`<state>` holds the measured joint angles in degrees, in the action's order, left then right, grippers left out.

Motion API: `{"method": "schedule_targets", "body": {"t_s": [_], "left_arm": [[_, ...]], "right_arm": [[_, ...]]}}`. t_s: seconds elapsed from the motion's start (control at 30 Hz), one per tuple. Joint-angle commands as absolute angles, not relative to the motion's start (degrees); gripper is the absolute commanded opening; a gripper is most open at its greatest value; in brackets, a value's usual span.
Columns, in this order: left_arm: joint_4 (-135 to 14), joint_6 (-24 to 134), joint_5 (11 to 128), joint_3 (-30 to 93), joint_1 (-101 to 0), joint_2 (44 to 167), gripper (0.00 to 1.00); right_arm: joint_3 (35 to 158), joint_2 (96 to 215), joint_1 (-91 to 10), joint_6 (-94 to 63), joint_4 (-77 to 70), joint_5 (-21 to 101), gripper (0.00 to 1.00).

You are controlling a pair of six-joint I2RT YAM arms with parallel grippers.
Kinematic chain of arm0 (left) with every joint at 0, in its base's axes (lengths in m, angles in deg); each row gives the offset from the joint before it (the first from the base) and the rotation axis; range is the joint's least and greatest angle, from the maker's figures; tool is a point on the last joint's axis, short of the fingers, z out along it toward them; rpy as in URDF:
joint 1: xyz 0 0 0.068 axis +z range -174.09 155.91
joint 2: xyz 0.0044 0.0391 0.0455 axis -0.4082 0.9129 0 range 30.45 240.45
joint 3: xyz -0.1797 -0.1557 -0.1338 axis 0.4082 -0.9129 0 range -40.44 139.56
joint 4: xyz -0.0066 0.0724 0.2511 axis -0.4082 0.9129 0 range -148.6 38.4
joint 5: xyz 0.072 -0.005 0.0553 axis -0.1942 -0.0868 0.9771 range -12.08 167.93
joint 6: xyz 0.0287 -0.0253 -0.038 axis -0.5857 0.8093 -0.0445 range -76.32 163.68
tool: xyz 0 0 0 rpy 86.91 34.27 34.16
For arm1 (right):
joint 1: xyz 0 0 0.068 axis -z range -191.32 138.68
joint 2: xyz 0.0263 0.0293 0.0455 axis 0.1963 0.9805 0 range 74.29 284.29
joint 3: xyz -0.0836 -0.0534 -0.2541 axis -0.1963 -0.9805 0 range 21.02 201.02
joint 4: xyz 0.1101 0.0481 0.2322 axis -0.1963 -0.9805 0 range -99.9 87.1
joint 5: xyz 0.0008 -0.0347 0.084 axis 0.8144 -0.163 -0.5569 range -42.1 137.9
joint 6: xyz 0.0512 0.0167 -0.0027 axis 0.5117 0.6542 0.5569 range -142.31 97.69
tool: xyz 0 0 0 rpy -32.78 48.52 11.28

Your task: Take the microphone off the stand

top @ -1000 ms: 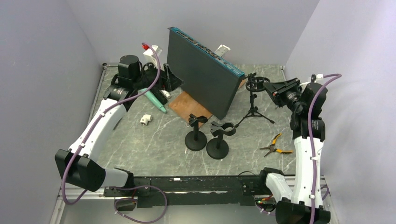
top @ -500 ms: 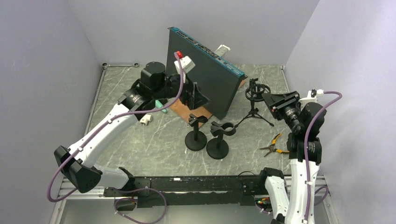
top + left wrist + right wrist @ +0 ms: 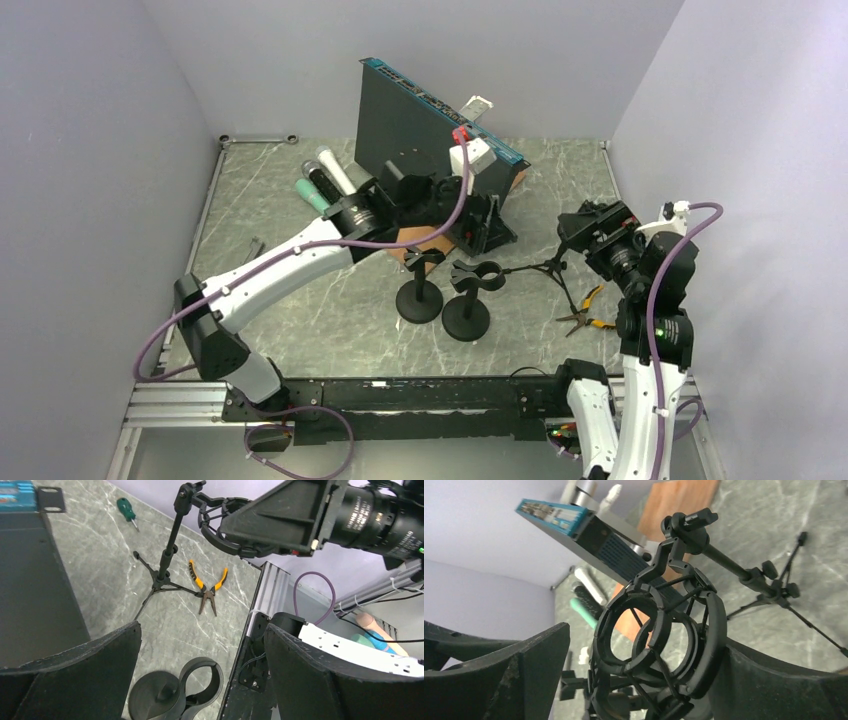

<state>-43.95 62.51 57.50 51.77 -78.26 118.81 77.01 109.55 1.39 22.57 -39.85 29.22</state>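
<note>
The tripod stand (image 3: pixel 548 268) leans toward the right arm. Its black shock mount (image 3: pixel 704 645) is an empty ring and sits between the wide-apart fingers of my right gripper (image 3: pixel 644 640), close against the right finger (image 3: pixel 774 680), with a gap on the left. In the left wrist view the stand (image 3: pixel 167 555) rises to that mount (image 3: pixel 212 520). The microphone (image 3: pixel 320 182) lies flat at the back left, among white, black and teal cylinders side by side (image 3: pixel 585 599). My left gripper (image 3: pixel 490 225) is open and empty in front of the dark box, above a ring-topped stand (image 3: pixel 200 677).
A tall dark box (image 3: pixel 430 140) stands on edge at the back, with a wooden board (image 3: pixel 400 240) beside its base. Two black round-base stands (image 3: pixel 420 290) (image 3: pixel 467 300) sit mid-table. Orange pliers (image 3: pixel 585 308) lie near the right arm. A green screwdriver (image 3: pixel 127 511) lies further back.
My left arm has swung from the back left to the middle, leaving the microphone on the table. My right gripper has opened and drawn nearer, and the stand now leans toward it.
</note>
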Motion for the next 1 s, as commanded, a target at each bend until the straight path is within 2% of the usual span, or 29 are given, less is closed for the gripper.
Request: {"method": "schedule_targets", "body": {"t_s": [0.0,0.17,0.53,0.83,0.97], "left_arm": [[-45.6,64.1,62.7,55.9,-80.7,120.9,0.96],[-48.7,65.9,65.6,55.0,-83.5,122.3,0.96],[-53.2,64.4,71.9,56.1,-89.0,125.8,0.99],[-56.1,63.3,77.4,57.8,-91.7,129.9,0.99],[-55.1,63.5,77.6,61.2,-92.0,133.3,0.99]], "right_arm": [[79.3,107.2,1.2,13.5,-45.9,33.1,0.99],[80.1,105.5,1.2,8.8,-50.2,34.4,1.0],[90.4,106.3,0.4,5.1,-57.5,40.5,1.0],[99.7,108.7,-0.6,2.3,-60.1,54.1,1.0],[102.0,109.7,-1.2,1.2,-59.6,55.0,1.0]]}}
